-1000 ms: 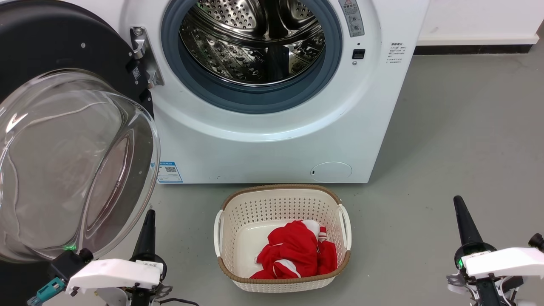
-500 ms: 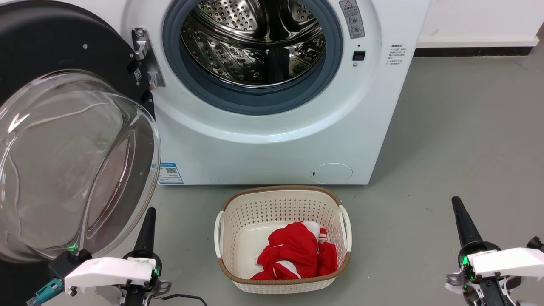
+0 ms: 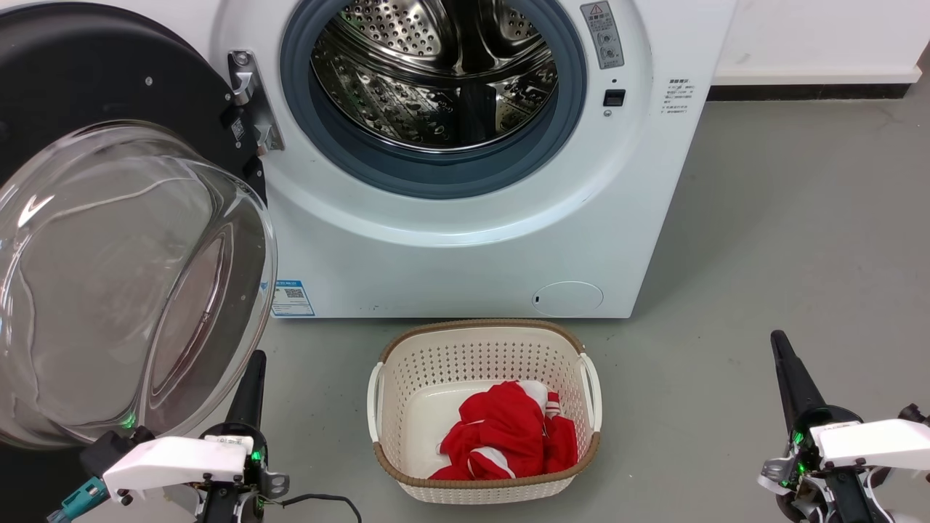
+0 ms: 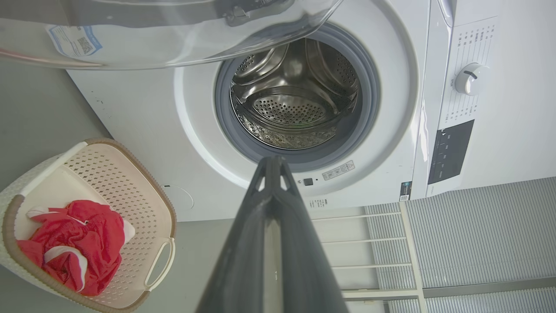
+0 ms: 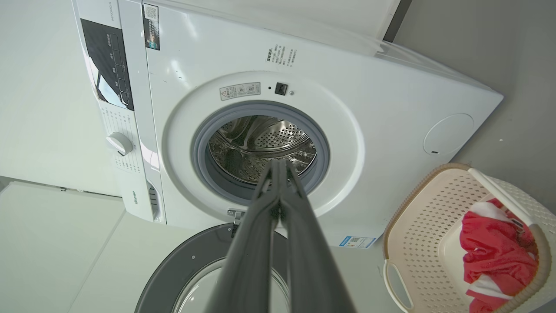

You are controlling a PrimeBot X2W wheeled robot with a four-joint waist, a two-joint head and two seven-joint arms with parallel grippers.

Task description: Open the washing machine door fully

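Black-rimmed door (image 3: 123, 254) stands wide open on the washing machine (image 3: 450, 254); left fingers (image 3: 251, 388) and right fingers (image 3: 792, 378) pressed together, clear of it.

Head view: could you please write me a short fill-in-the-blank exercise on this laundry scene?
1. The washing machine door stands ____.
2. The garment in the basket is ____.
3. The left gripper and right gripper both have their fingers ____.
Missing words: open; red; shut.
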